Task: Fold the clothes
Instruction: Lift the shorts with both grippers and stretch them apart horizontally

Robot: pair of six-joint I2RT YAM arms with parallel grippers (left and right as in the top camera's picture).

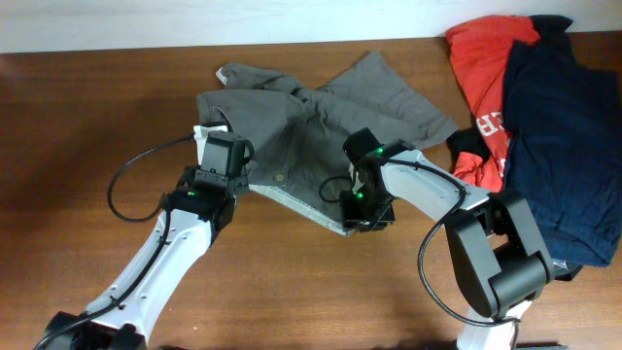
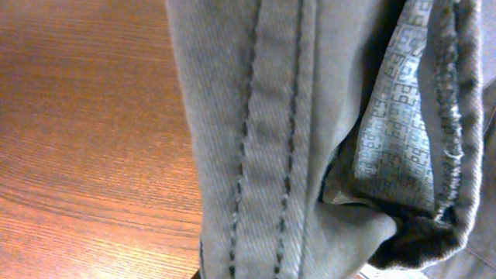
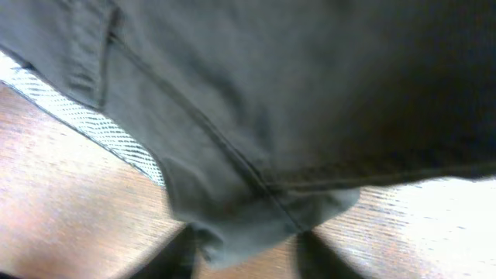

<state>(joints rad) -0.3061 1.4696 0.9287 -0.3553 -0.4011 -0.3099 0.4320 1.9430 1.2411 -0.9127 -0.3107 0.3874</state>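
The clothes (image 1: 321, 122), a wrinkled pair of grey-khaki shorts, lie spread at the table's middle back. My left gripper (image 1: 222, 156) sits at their left waistband corner. Its fingers are hidden in the left wrist view, where the stitched waistband (image 2: 271, 139) and patterned pale lining (image 2: 395, 116) fill the middle and right of the frame and run down to the jaws; it is shut on the clothes. My right gripper (image 1: 362, 207) is at the shorts' near corner. In the right wrist view a fabric corner (image 3: 248, 209) hangs between its dark fingers (image 3: 172, 260), which stand apart with wood showing beside the cloth.
A red printed T-shirt (image 1: 481, 58) and a dark navy garment (image 1: 564, 146) are piled at the back right, close to the right arm's base. Bare wooden table (image 1: 78, 146) lies to the left and front. A black cable (image 1: 126, 180) loops beside the left arm.
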